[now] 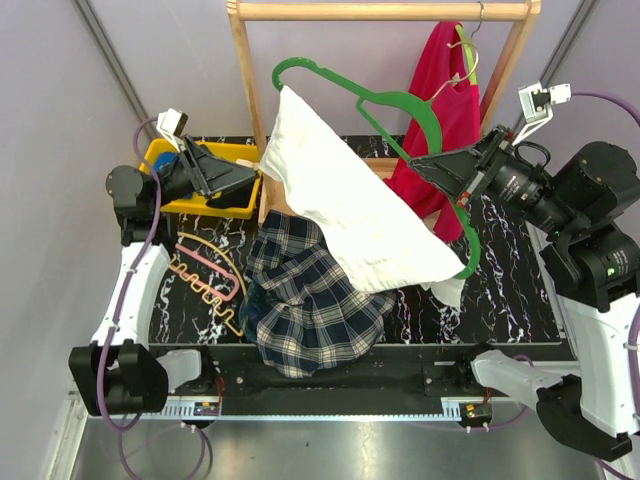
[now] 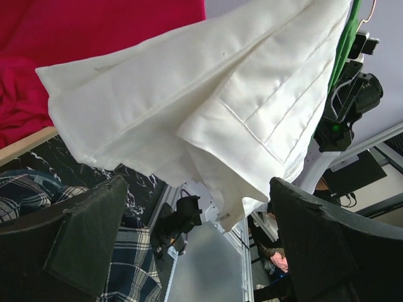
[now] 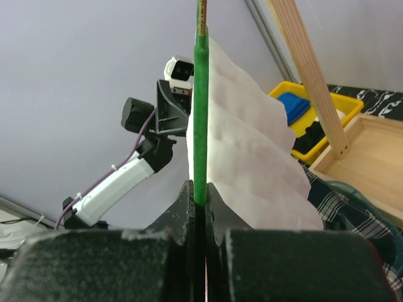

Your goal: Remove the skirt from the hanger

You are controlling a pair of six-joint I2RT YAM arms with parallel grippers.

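Your right gripper [image 3: 200, 196] is pinched tight on the green hanger [image 1: 395, 99], holding it in the air. Your left gripper [image 1: 245, 182] stands spread wide just beside the white skirt [image 1: 350, 205], which hangs from that hanger. The cloth looks light, soft and floppy, so I'd grab a bunched fold near its lower edge.

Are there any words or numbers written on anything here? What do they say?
No words or numbers can be read.
The white skirt, green hanger, red top, plaid cloth and yellow bin show no writing.
The small boards at the table's near edge are too small to read.
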